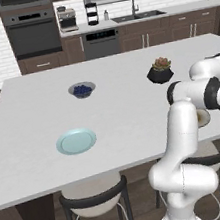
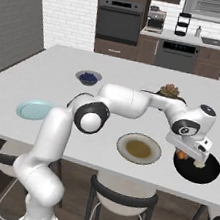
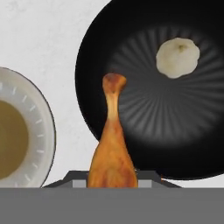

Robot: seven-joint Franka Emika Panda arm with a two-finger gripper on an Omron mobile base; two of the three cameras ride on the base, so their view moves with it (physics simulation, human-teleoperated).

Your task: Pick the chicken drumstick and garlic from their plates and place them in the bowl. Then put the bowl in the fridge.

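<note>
You are looking at a white kitchen island [image 1: 107,112] with a white robot arm reaching out to its right side. The gripper [image 2: 191,155] hangs over the near left edge of the black bowl [image 2: 207,174], and it is clenched on the chicken drumstick [image 3: 112,148], grasping it by the fat end. In the hand view the drumstick points away from the fingers, its thin bone tip lying over the bowl's left rim while the thick orange-brown end sits between the jaws. In the right base view a small patch of orange shows just under the hand, at the bowl's left edge.

The garlic [image 3: 177,57] already lies inside the bowl, a pale rounded bulb on the dark ribbed floor, toward the far right of the hand view and well apart from the drumstick.

Just beside the bowl, on its left, sits the plate with the grey rim and olive-brown centre [image 2: 138,148], with nothing on it. The light blue plate [image 1: 76,141] lies well apart, near the front left of the island, also bare.

Farther back on the island you find a small grey bowl of blue berries [image 1: 81,89] and a faceted black pot with a plant [image 1: 160,71]. Three dark-framed stools [image 1: 94,203] stand tucked under the near edge
</note>
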